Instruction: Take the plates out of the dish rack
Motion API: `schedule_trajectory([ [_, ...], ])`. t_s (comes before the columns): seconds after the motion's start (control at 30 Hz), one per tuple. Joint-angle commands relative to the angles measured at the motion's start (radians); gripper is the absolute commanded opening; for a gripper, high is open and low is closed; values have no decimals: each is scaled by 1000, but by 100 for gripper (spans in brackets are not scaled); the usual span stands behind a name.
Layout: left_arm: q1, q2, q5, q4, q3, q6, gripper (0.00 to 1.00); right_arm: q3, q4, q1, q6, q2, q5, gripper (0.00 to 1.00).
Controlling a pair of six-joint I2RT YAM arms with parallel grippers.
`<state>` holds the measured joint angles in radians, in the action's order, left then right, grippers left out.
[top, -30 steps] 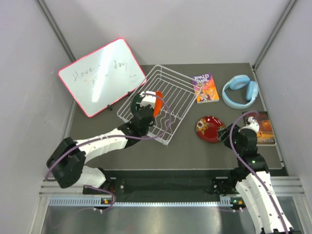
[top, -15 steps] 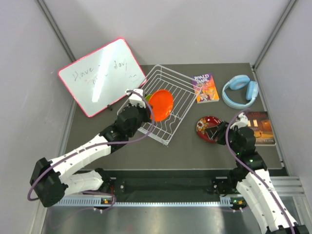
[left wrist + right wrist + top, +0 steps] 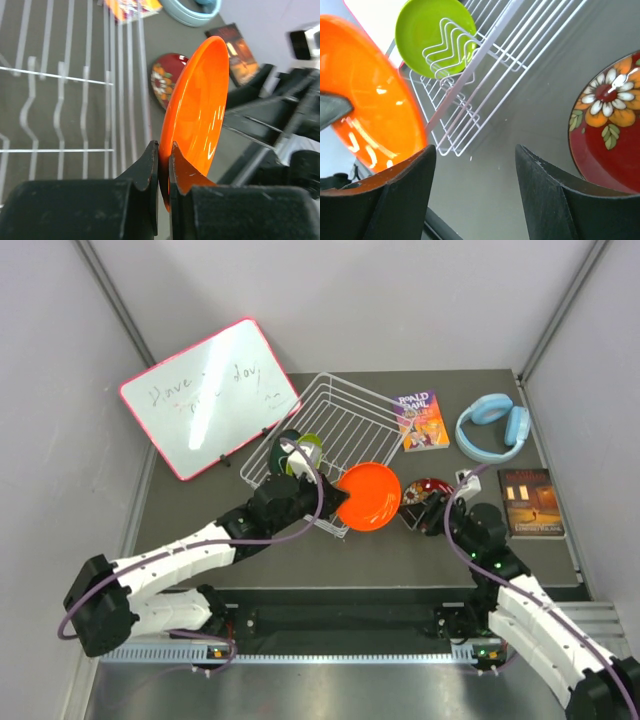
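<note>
My left gripper (image 3: 336, 498) is shut on the rim of the plain orange plate (image 3: 369, 496) and holds it off the table past the near right corner of the white wire dish rack (image 3: 352, 430). The left wrist view shows both jaws pinching the plate's edge (image 3: 197, 100). The lime green plate (image 3: 311, 443) and the dark teal plate (image 3: 290, 438) stand in the rack's left end. The dark red flowered plate (image 3: 428, 492) lies on the table, right of the orange one. My right gripper (image 3: 434, 512) is open and empty, raised over the table at the orange plate's right edge.
A pink-framed whiteboard (image 3: 205, 395) leans at the back left. A Roald Dahl book (image 3: 422, 420) and blue headphones (image 3: 492, 425) lie behind the red plate. A dark book (image 3: 532, 502) lies at the right edge.
My left gripper lifted the orange plate out of the rack and carried it right and nearer, beside the red plate. My right gripper moved left and up toward the orange plate.
</note>
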<state>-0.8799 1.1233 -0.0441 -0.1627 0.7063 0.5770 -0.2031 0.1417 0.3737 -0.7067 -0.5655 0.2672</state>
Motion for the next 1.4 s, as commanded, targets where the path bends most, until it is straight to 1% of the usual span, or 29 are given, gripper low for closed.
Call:
schedule_trajectory([
  [0.0, -62, 39, 27, -141, 4, 43, 0, 17, 205, 48, -25, -80, -2, 65],
  [0.07, -85, 61, 20, -152, 9, 41, 0, 21, 257, 66, -31, -112, 3, 64],
  [0.2, -106, 102, -19, -173, 4, 47, 0, 15, 279, 90, -31, -126, -5, 62],
  [0.23, -110, 99, -36, -175, -1, 44, 0, 7, 242, 90, -24, -117, -35, 61],
  [0.27, -111, 89, -65, -170, -10, 41, 0, -2, 135, 90, -22, -82, -80, 61],
  [0.3, -110, 84, -80, -155, -8, 35, 0, -8, 77, 90, -23, -56, -168, 61],
  [0.33, -111, 78, -92, -143, -7, 29, 0, -7, 32, 90, -31, -22, -204, 63],
  [0.37, -110, 67, -105, -129, 2, 21, 0, -6, -38, 91, -31, 52, -236, 63],
  [0.4, -110, 61, -128, -101, 4, 15, 0, -4, -69, 90, -33, 94, -293, 64],
  [0.43, -110, 55, -138, -98, 2, 12, 0, -2, -91, 88, -36, 137, -302, 64],
  [0.47, -108, 41, -148, -97, -5, 8, 0, -1, -109, 90, -34, 215, -312, 65],
  [0.57, -110, 24, -163, -115, -19, 11, 0, -9, -174, 88, -33, 314, -321, 67],
  [0.6, -110, 26, -163, -118, -19, 15, 0, -21, -185, 88, -28, 320, -307, 67],
  [0.67, -111, 36, -143, -130, -10, 17, 0, -36, -191, 88, -17, 297, -275, 70],
  [0.7, -111, 44, -132, -136, -7, 20, 0, -51, -179, 87, -10, 276, -219, 70],
  [0.73, -111, 50, -117, -147, -2, 21, 0, -59, -157, 90, -2, 250, -200, 70],
  [0.77, -111, 62, -109, -158, 1, 24, 0, -67, -151, 90, 3, 190, -175, 70],
  [0.9, -113, 92, -68, -208, 2, 37, 0, -47, 25, 90, -2, 38, -47, 66],
  [0.97, -116, 107, -60, -215, 13, 40, 0, -26, 140, 90, -11, -28, -14, 61],
  [1.0, -117, 112, -59, -215, 16, 38, 0, -12, 171, 90, -14, -42, 6, 58],
  [1.03, -117, 113, -59, -216, 18, 37, 0, -6, 194, 90, -16, -51, 13, 40],
  [1.07, -119, 118, -56, -218, 16, 37, 0, 2, 228, 90, -16, -56, 20, 30],
  [1.1, -117, 118, -53, -222, 15, 34, 0, 10, 234, 90, -10, -54, 32, 22],
  [1.13, -119, 118, -51, -224, 15, 31, 0, 10, 234, 90, -7, -50, 35, 0],
  [1.23, -119, 116, -59, -219, 10, 6, 0, 10, 179, 90, 3, 7, 0, 0],
  [1.27, -120, 113, -63, -215, 9, 1, 26, 7, 144, 90, -2, 57, -28, 0],
  [1.3, -120, 110, -86, -189, 12, -21, 42, 2, 51, 88, -7, 85, -110, 0],
  [1.37, -120, 96, -123, -158, 19, -60, 68, -16, -54, 90, -10, 187, -205, 0],
])
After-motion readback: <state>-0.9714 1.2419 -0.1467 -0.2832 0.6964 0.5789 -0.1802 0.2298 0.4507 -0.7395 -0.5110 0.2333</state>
